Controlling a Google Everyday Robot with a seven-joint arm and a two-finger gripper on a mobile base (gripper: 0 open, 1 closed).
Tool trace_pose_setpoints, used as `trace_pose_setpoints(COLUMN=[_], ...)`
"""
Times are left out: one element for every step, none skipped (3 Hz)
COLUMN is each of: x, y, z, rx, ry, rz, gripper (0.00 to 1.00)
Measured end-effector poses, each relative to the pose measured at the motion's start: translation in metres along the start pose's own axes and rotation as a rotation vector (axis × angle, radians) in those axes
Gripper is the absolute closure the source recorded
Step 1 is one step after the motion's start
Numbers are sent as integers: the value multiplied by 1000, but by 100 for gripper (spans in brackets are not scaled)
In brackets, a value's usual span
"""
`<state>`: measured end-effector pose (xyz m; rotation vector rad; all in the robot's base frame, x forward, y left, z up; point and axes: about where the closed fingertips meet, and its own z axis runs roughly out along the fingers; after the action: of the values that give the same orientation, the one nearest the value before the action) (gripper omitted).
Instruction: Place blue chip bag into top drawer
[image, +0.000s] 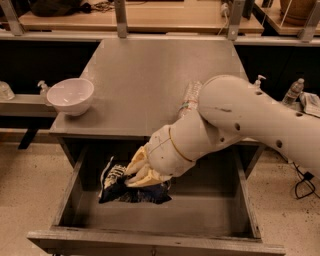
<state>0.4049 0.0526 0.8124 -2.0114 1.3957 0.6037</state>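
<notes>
Cream end effector (132, 177) at navy-blue bag (116, 189)

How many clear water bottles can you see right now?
2. One water bottle is on the table, partly behind the arm; a second bottle stands off to the right. The arm may hide others. The gripper is down in the top drawer at the blue chip bag.

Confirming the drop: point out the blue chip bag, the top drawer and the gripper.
blue chip bag (116, 191): camera view, crumpled left half.
top drawer (150, 242): camera view, front panel.
gripper (133, 176): camera view, its tip, at the bag inside the drawer.
</notes>
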Motion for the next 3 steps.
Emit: trace_pose_setpoints(x=[-2, -4, -6], y=[-1, 0, 1], z=[-1, 0, 0], rx=[7, 5, 3], ry=[5, 7, 9], rz=[7, 2, -3], gripper=[46, 22, 0])
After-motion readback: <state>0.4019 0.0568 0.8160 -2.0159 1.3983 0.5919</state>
